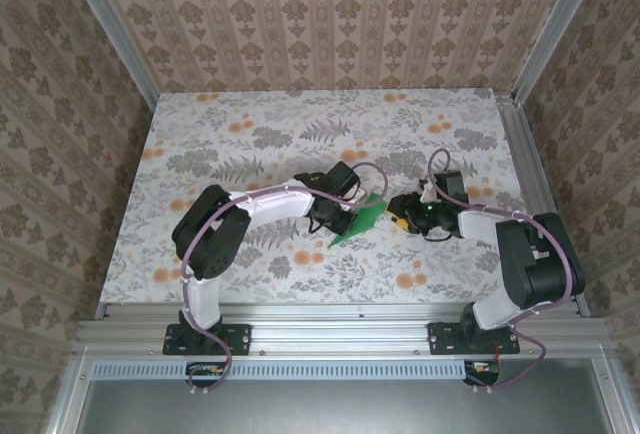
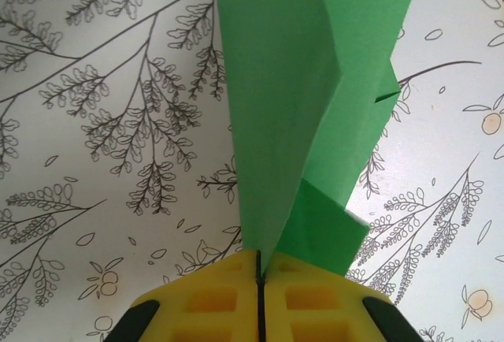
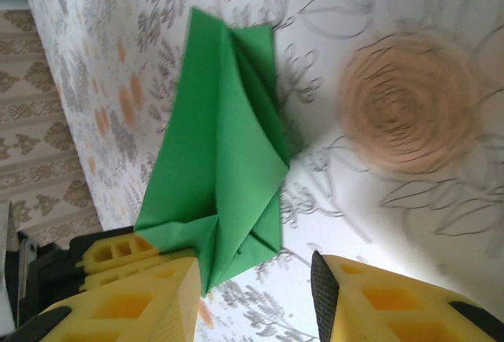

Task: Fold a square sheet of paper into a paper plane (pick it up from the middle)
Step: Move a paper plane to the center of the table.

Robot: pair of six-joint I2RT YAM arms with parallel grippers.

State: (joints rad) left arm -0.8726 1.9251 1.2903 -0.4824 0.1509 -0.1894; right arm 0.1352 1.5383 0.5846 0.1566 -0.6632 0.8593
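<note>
At centre of table (image 1: 250, 124): my left gripper (image 2: 258, 283) pinches paper plane (image 2: 299, 121), long axis slanting from front left to back right; right gripper (image 3: 253, 279) spread, just beside it.

On the table (image 1: 250, 124), near its middle, the folded paper sheet (image 1: 362, 216) lies between two grippers: the left gripper (image 2: 258, 279) touches its left end, and the right gripper (image 3: 252, 269) is just beside its right end.
</note>
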